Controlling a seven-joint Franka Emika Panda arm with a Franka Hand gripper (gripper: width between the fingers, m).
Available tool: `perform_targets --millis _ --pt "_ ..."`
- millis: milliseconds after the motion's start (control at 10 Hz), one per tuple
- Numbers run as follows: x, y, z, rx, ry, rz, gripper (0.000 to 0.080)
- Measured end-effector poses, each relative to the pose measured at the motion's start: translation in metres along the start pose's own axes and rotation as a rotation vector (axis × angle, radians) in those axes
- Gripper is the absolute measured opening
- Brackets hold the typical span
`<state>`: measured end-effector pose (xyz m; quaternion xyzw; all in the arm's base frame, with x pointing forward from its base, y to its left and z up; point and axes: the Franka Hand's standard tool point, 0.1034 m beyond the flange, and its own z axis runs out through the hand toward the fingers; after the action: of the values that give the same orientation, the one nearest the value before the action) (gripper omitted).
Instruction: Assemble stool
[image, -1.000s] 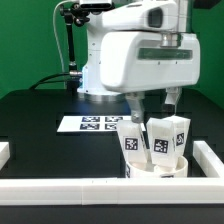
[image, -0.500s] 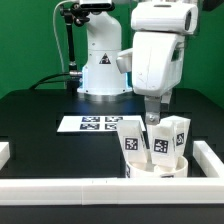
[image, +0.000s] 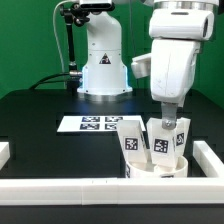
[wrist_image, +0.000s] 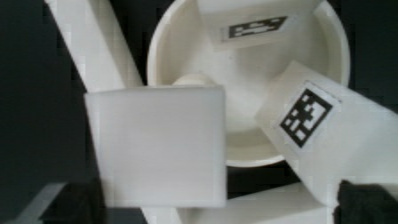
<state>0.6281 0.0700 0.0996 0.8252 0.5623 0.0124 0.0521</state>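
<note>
Since a second ago the arm has swung from the middle of the exterior view toward that view's right and turned, so its white body now stands tall above the stool. In the exterior view the pincer (image: 168, 122) hangs just over the middle leg, and whether it is open or closed cannot be told here. The seat (image: 157, 166) lies on the black tabletop (image: 40, 125) in the corner of the white border rails (image: 212, 158), with three tagged legs standing in it, leaning slightly apart. The marker board (image: 92, 124) lies flat behind them.

In the wrist view the round seat (wrist_image: 214, 70) fills the background, carrying a tagged leg. A blank white leg (wrist_image: 160, 140) sits in front and a tagged leg (wrist_image: 329, 125) tilts beside it. The pincer's fingers are not clear here.
</note>
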Motion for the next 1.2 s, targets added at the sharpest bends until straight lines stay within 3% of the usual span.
perform_targets --millis 700,900,1000,1200 --pt "-0.0078 0.0048 0.0061 0.01 -0.01 0.017 0.0649" --pt "-0.0087 0.0051 0.0064 0.01 -0.01 0.019 0.0395" --pt "-0.0091 0.0053 0.0064 0.01 -0.01 0.02 0.0335" --pt "-0.0095 0.0055 0.0066 0.01 -0.01 0.042 0.0335"
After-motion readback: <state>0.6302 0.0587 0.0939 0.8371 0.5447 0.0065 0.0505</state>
